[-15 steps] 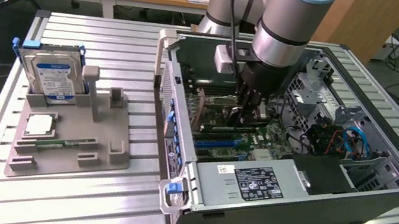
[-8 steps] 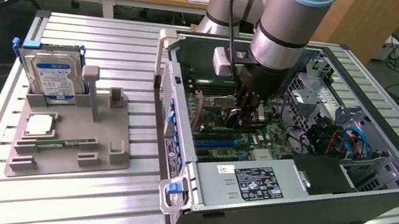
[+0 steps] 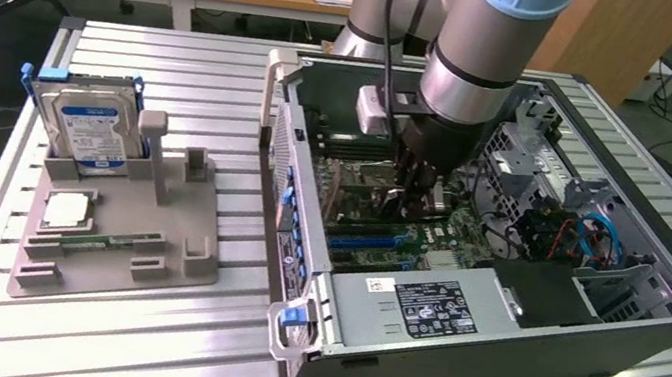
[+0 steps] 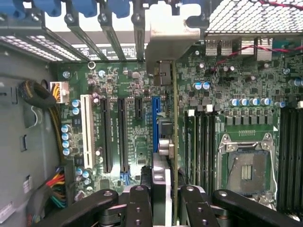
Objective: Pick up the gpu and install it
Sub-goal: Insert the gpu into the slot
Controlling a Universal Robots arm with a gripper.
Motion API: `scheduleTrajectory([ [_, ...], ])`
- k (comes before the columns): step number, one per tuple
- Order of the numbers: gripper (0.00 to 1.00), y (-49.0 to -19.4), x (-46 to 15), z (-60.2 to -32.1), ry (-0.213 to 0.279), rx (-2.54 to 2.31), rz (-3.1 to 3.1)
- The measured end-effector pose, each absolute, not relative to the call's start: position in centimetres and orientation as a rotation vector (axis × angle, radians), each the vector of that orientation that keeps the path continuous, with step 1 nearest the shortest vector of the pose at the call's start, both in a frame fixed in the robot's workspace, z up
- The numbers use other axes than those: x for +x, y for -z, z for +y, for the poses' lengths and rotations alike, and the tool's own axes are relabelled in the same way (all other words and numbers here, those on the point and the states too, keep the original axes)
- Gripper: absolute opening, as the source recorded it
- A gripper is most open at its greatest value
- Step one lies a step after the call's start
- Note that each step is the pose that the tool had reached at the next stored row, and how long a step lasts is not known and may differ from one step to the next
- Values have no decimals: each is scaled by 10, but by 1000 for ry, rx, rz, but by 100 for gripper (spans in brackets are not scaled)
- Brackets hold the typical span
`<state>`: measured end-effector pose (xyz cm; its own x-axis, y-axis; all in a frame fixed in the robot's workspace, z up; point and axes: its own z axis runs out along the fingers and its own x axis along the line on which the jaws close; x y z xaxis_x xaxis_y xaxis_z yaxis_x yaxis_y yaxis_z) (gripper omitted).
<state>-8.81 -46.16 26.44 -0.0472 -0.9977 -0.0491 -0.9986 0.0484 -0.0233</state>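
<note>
On the slatted desk (image 3: 123, 337), around the pincer, stands the open PC case (image 3: 530, 331), lying on its side so the motherboard (image 4: 137, 118) faces up and the arm (image 3: 495, 42) can come straight down into it. Arm is lowered into the case, pincer (image 4: 163, 198) low over the board.

Pincer is clamped on the gpu (image 4: 174, 142): fingers (image 4: 138, 203) press either side of the card, which hangs edge-on between them, so the wrist view sees just a thin line running away from the pincer. Held vertical like this because a slot takes the card edge-first. Its silvery bracket (image 4: 170, 38) sits at the far end from the pincer, up against the case's rear slot openings, where a bracket has to land. Card lies just beside the blue slot (image 4: 155, 123), on the side toward the CPU socket (image 4: 246, 165); can't tell whether the edge is already in a slot or only just above the board.

Well away from the pincer, outside the case toward the exterior view's left, a grey holder tray (image 3: 119, 235) keeps spare parts sorted: hard drive (image 3: 90, 124) stands upright in its cradle, memory stick (image 3: 112, 242) lies flat in a groove. Both untouched, not part of this job.
</note>
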Motion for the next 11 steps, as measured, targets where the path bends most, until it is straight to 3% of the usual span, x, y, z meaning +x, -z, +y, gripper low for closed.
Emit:
scheduleTrajectory([
  [11, 28, -255, -93, -463, -27, -2132, 2237],
])
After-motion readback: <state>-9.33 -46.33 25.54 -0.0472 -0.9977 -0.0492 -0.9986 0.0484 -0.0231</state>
